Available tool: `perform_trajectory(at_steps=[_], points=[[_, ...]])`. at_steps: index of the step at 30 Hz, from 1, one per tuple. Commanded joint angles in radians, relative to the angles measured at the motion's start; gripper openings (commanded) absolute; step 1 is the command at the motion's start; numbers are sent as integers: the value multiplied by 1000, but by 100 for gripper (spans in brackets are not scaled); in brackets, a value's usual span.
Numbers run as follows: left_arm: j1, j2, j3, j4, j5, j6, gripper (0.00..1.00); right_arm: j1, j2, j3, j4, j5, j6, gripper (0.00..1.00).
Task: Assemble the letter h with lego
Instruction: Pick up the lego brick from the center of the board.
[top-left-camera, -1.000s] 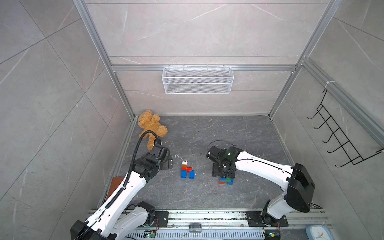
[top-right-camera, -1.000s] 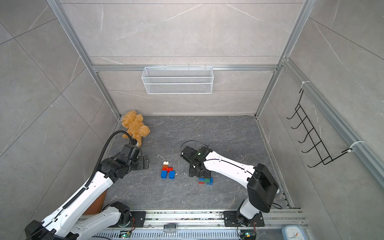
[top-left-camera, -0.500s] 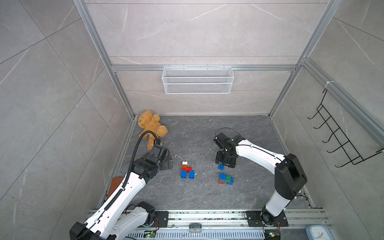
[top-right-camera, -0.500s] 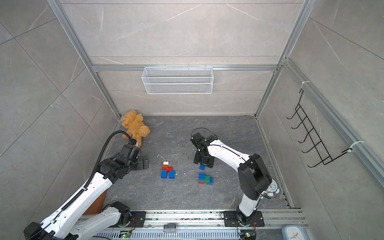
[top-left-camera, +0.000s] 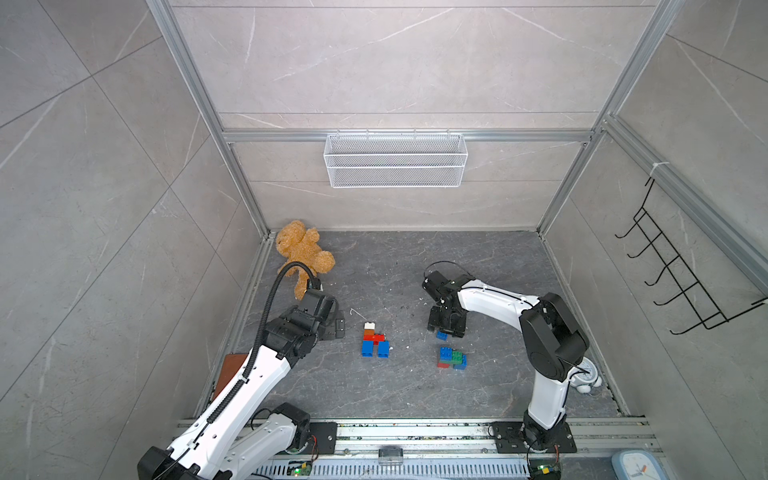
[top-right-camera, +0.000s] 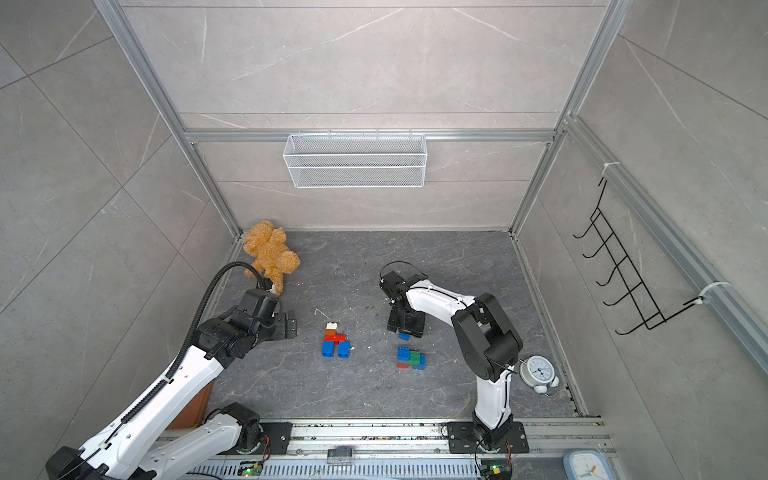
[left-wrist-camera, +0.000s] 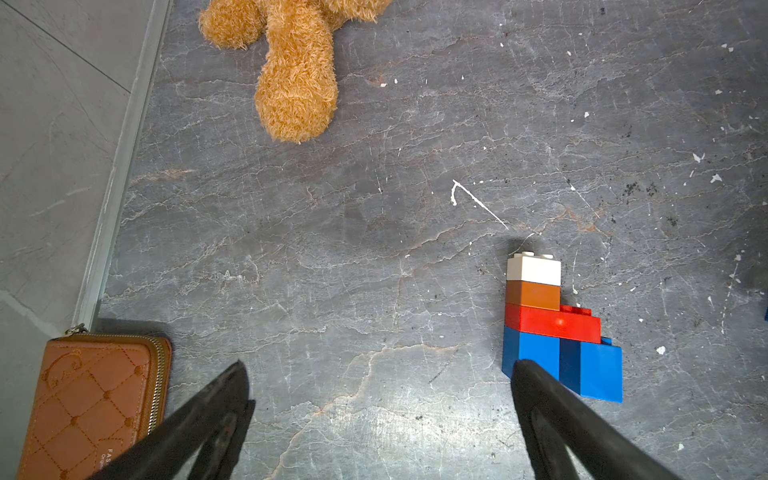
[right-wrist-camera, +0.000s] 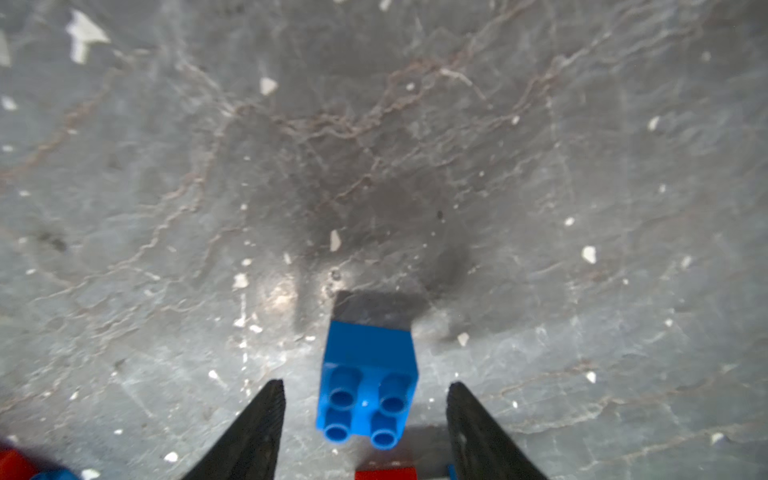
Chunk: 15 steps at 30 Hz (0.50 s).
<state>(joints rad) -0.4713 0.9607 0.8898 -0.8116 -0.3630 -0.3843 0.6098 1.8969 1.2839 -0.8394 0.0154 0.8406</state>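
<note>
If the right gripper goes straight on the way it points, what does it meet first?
Probably the loose blue brick, framed between the fingers of the right gripper; beyond it only the floor. Depth is unclear.

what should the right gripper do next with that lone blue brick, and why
Probably close the right gripper on the blue brick: the brick stands studs up between its fingers, a gap shows on each side, so nothing is gripped yet.

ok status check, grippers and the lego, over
Left gripper open, near the stack. Right gripper open, straddling loose blue brick, not touching. Only specks between it and the stack.
</note>
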Motion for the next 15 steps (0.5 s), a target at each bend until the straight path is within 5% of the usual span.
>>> perform_trajectory(at_steps=[1, 15], points=[[2, 10, 29, -11, 6, 17, 100, -5, 24, -27, 18, 26, -14, 64], [2, -25, 26, -14, 16, 15, 100, -7, 42, -78, 95, -10, 17, 63]])
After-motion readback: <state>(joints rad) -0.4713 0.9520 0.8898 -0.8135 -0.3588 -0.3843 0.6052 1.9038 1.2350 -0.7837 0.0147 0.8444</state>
